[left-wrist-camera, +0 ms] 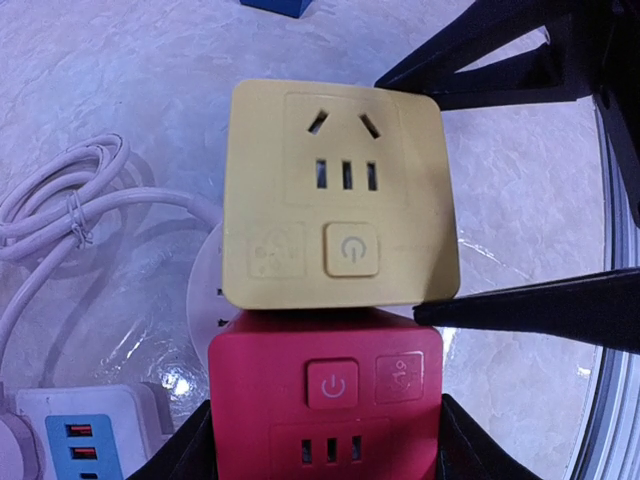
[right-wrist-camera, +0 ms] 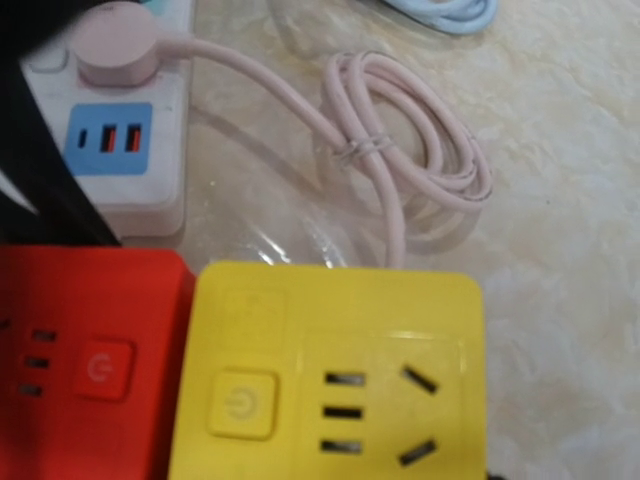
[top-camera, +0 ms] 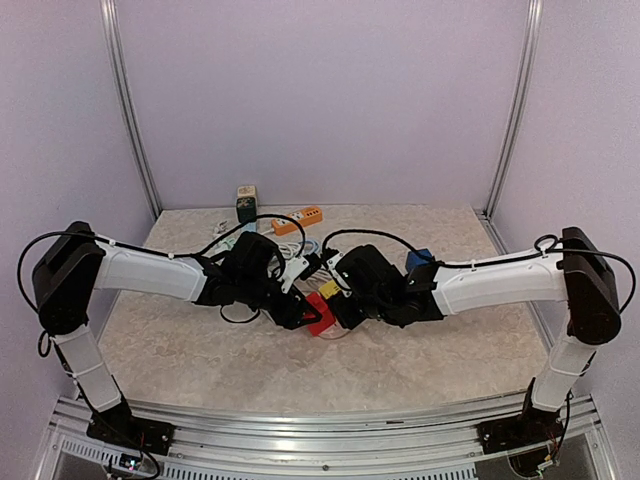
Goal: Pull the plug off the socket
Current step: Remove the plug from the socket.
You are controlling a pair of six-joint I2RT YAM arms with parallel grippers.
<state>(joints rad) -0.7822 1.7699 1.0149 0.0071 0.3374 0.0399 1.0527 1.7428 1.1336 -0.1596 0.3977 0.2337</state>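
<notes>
Two glossy, rounded plastic cubes sit pressed together mid-counter. The right hand [left-wrist-camera: 395, 196] is clamped on the yellow cube adapter [left-wrist-camera: 340, 190], and the left hand [left-wrist-camera: 325, 450] is clamped on the red cube adapter [left-wrist-camera: 325, 400]. Close beside them on the marbled counter [top-camera: 200, 350] lies one white power strip [right-wrist-camera: 125, 150] with a round pink plug [right-wrist-camera: 115, 45] and its coiled pink cable [right-wrist-camera: 410, 160]. Farther back are one orange strip [top-camera: 298, 219], one blue cube [top-camera: 418, 260] and one dark box [top-camera: 246, 203].

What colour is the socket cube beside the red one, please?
The cube is yellow; left wrist view.

the edges crop the red cube [right-wrist-camera: 90, 370] and yellow cube [right-wrist-camera: 330, 380].
</notes>
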